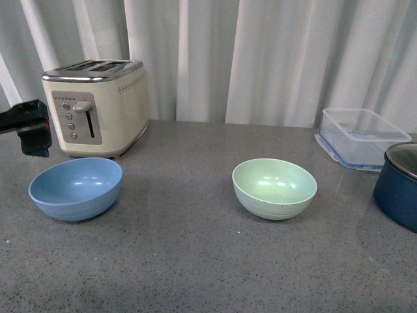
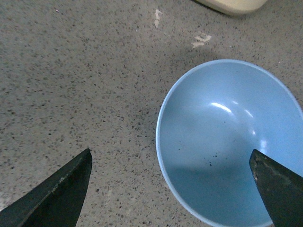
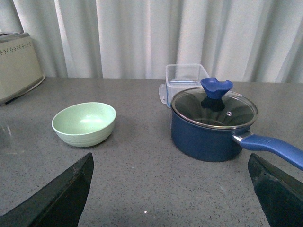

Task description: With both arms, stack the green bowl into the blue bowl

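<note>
The pale mint-green bowl (image 1: 274,188) stands upright and empty on the grey counter, right of centre. It also shows in the right wrist view (image 3: 84,124). The light blue bowl (image 1: 76,188) stands upright and empty at the left, in front of the toaster. My left gripper (image 2: 173,184) is open and empty, hovering above the blue bowl (image 2: 232,142), one finger over the bowl and one over bare counter. Part of the left arm (image 1: 27,125) shows at the left edge of the front view. My right gripper (image 3: 170,189) is open and empty, low over the counter, well short of the green bowl.
A cream toaster (image 1: 98,107) stands behind the blue bowl. A clear plastic container (image 1: 360,137) sits at the back right. A dark navy pot (image 3: 213,125) with a glass lid and long blue handle stands right of the green bowl. White curtains hang behind the counter.
</note>
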